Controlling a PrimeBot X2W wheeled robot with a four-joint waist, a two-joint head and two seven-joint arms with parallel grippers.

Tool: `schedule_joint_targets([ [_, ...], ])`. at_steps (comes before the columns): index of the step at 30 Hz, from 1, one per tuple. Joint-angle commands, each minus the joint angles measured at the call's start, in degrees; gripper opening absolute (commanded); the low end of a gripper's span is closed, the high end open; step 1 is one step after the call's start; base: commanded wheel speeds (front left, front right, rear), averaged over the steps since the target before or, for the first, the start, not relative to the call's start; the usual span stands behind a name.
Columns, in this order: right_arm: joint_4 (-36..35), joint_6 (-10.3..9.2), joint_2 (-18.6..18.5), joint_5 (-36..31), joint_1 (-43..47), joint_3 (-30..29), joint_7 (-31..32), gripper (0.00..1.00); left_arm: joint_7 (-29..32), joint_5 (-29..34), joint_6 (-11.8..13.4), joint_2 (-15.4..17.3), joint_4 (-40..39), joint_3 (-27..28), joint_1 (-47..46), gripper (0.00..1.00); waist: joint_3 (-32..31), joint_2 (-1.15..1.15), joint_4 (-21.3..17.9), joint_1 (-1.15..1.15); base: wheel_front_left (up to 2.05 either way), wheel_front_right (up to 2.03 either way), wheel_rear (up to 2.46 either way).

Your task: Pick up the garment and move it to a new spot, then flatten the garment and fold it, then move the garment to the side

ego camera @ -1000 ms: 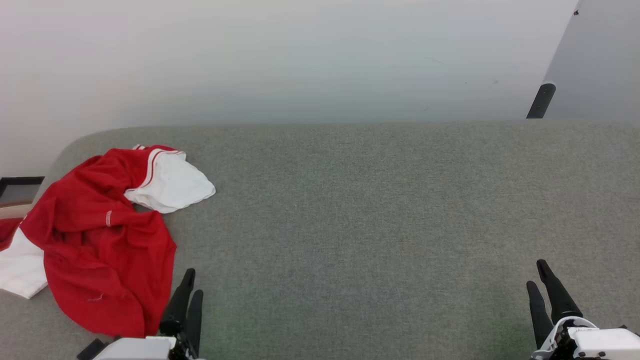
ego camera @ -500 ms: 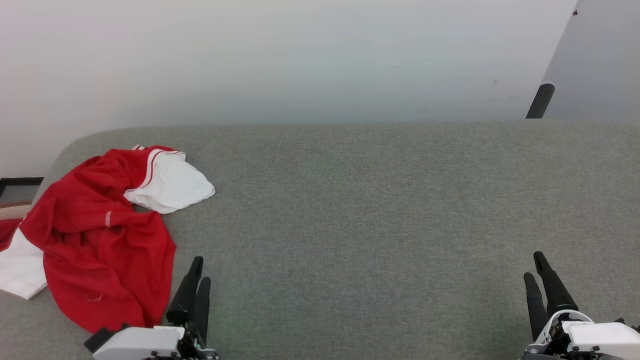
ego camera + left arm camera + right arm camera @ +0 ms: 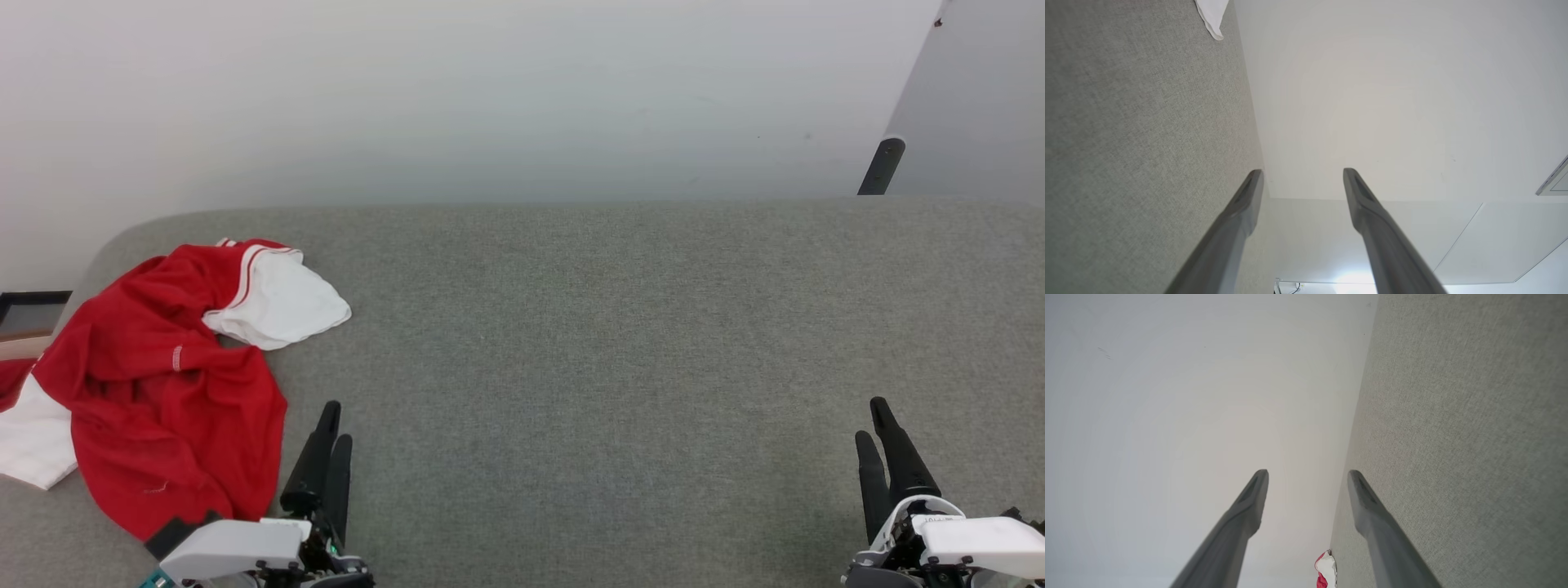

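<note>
A broad grey woven fabric surface runs across the lower two thirds of the head view, with a rounded corner at its upper left. Behind it a plain pale wall takes up the top of the frame. At the upper right an angled light grey panel leans in, with a short dark rounded post at its foot, just past the far edge of the fabric. At the left edge, beyond the rounded corner, is a part of a dark-framed flat object.

The large red jersey with white sleeves and red-and-white striped trim lies crumpled at the left of the frame. One white sleeve is spread toward the centre and another white part lies at the left edge. The middle and right of the fabric surface are bare.

The left gripper is at the lower left, just beside the jersey's right hem and apart from it. In the left wrist view its two long dark fingers stand wide apart with nothing between them. The right gripper is at the lower right, well apart from the jersey. Its fingers are likewise spread wide and hold nothing. Nothing lies between either gripper and the jersey.
</note>
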Motion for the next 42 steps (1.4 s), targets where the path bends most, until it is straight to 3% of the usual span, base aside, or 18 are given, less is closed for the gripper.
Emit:
schedule_joint_targets([
  [1, -1.0, 0.03, -0.5, -0.7, -1.7, 0.4, -0.5, 1.00, -0.3, 0.2, 0.1, 0.5, -1.1, -0.3, -1.5, 1.00, 0.0, 0.00, 0.0, 0.00, 0.00, 0.00, 0.00],
  [17, -1.8, 0.03, -1.8, -3.7, -1.8, 2.6, -3.4, 1.00, -2.9, 3.4, 0.0, 1.8, -2.0, -2.8, -2.0, 1.00, -0.4, 0.00, 0.1, 0.00, 0.00, 0.00, 0.00],
  [29, -1.5, 0.04, -4.2, -11.6, -2.2, 4.8, -6.6, 1.00, -8.0, 14.6, 1.1, 5.0, -1.0, -6.8, -2.9, 1.00, -0.9, 0.00, 0.2, 0.00, 0.00, 0.00, 0.00],
  [42, 0.5, 0.04, -5.9, -35.9, -2.8, 5.6, -9.6, 1.00, -11.8, 34.1, 5.0, 7.3, 0.2, -9.7, -4.1, 1.00, -1.2, 0.00, 0.5, 0.00, 0.00, 0.00, 0.00],
])
